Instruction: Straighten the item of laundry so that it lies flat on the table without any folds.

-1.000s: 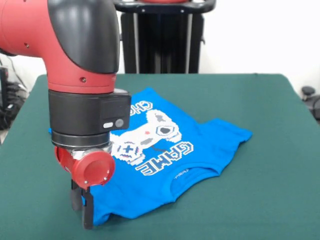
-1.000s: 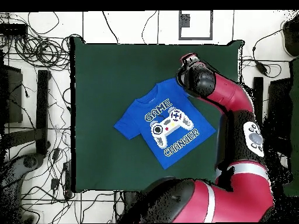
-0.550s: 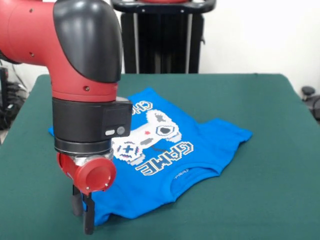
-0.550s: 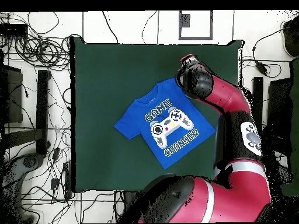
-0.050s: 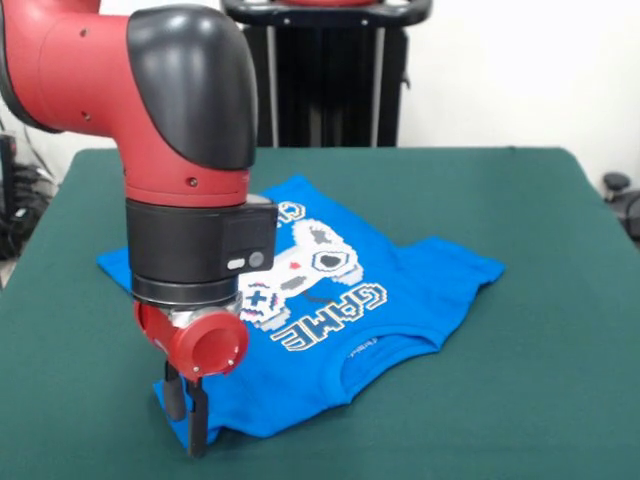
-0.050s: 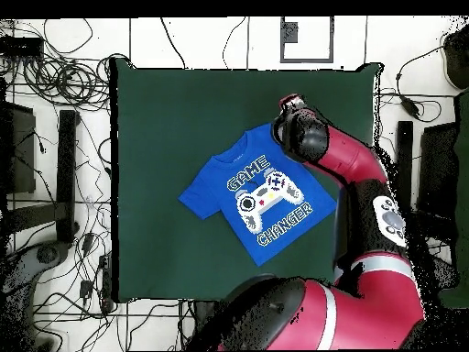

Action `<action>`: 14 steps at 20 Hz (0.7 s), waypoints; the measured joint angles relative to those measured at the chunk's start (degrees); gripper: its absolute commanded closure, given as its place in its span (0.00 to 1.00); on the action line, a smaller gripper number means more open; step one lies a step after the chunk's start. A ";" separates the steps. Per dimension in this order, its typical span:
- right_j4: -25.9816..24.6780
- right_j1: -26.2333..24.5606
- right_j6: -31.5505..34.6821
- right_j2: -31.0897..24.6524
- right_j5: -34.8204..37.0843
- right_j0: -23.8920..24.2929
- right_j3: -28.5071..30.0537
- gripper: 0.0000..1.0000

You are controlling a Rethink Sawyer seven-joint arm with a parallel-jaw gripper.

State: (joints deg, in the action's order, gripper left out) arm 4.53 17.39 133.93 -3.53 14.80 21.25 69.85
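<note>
The item of laundry (image 5: pixel 350 300) is a bright blue T-shirt with white "GAME CHANGER" lettering and a controller graphic. It lies print-up on the dark green table (image 5: pixel 540 200), with slight creases at the collar and the near hem. My gripper (image 5: pixel 188 418) points down at a slant at the shirt's near left corner, at the sleeve edge, right at table level. The overhead view shows the shirt (image 6: pixel 261 194) lying diagonally mid-table, with the arm's wrist (image 6: pixel 298 130) covering its upper right corner and the gripper beneath.
The red arm (image 6: pixel 362 183) reaches across the table's right side in the overhead view. Cables (image 6: pixel 55 73) and stands lie on the floor around the table. A black pedestal frame (image 5: pixel 320 70) stands behind the far edge.
The gripper and wrist have shifted right in the front view, onto the shirt's near left corner. The shirt keeps nearly the same outline.
</note>
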 measured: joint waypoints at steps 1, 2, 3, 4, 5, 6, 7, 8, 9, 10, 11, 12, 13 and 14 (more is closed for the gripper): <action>0.00 0.08 0.00 -0.01 0.00 0.01 0.29 0.00; 0.00 0.13 0.00 -0.01 0.00 0.01 0.53 0.00; 0.00 0.21 0.00 -0.02 0.00 0.05 1.13 0.00; 0.00 0.21 0.00 -0.02 0.00 0.06 1.26 0.00; 0.00 0.21 0.00 -0.02 0.00 0.08 1.38 0.00; 0.00 0.21 0.00 -0.06 0.00 0.16 1.64 0.00; 0.00 0.21 0.00 -0.11 0.00 0.23 1.79 0.00; 0.00 0.19 0.00 -0.19 -0.02 0.36 1.91 0.00; 0.00 0.18 0.00 -0.27 -0.04 0.49 2.02 0.00; 0.01 0.13 0.00 -0.33 -0.12 0.62 2.06 0.00; 0.01 0.11 0.00 -0.36 -0.16 0.68 2.08 0.00; 0.01 -0.06 0.00 -0.52 -0.45 0.94 2.08 0.00; 0.01 -0.22 0.00 -0.68 -0.73 1.21 2.08 0.00; 0.01 -0.34 0.00 -0.80 -0.95 1.34 2.08 0.00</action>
State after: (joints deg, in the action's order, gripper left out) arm 4.54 17.05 133.93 -4.32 13.85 22.60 71.92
